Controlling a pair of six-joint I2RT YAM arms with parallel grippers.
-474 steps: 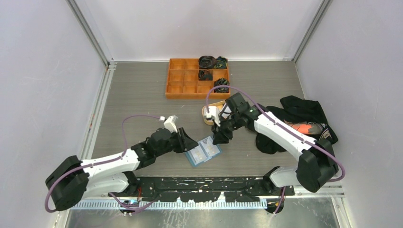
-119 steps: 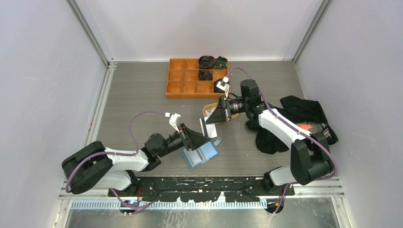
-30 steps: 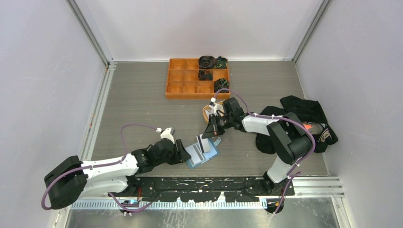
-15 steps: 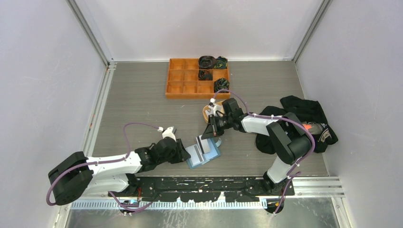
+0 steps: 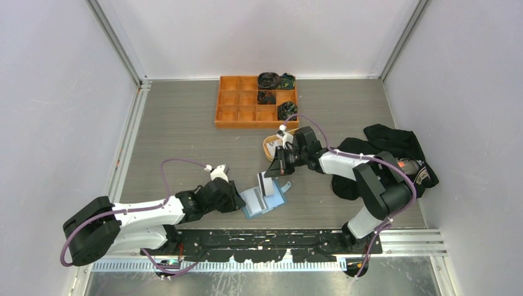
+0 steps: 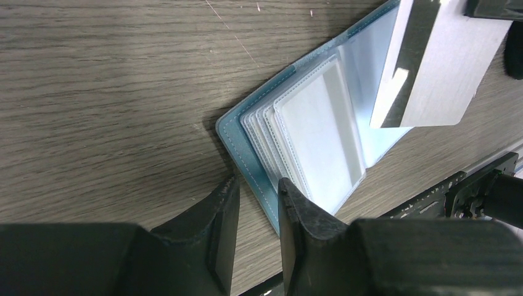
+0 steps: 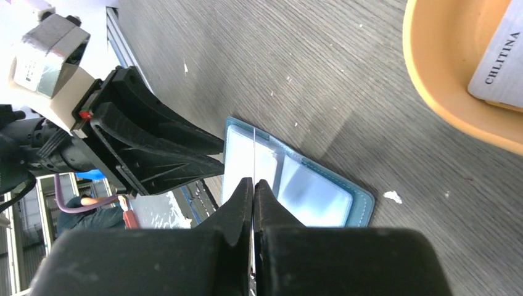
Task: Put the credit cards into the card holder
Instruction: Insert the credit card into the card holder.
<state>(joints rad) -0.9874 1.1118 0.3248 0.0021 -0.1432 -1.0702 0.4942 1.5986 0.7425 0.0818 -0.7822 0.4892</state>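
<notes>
Now right pincer (image 7: pixel 253 182) clamped on credit card (image 6: pixel 432 68) above card holder (image 6: pixel 314 135), left pincer (image 6: pixel 256 190) slightly apart

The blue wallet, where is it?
Top view: the wallet lies open near the table's front edge, beside the left end effector, under the held card.

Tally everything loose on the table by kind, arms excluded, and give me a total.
Cards showing: 2
Card holder: 1
Tan dish: 1
Orange tray: 1
Dark bundles in tray: 4
Dark cloth heap: 1
Total: 10
</notes>
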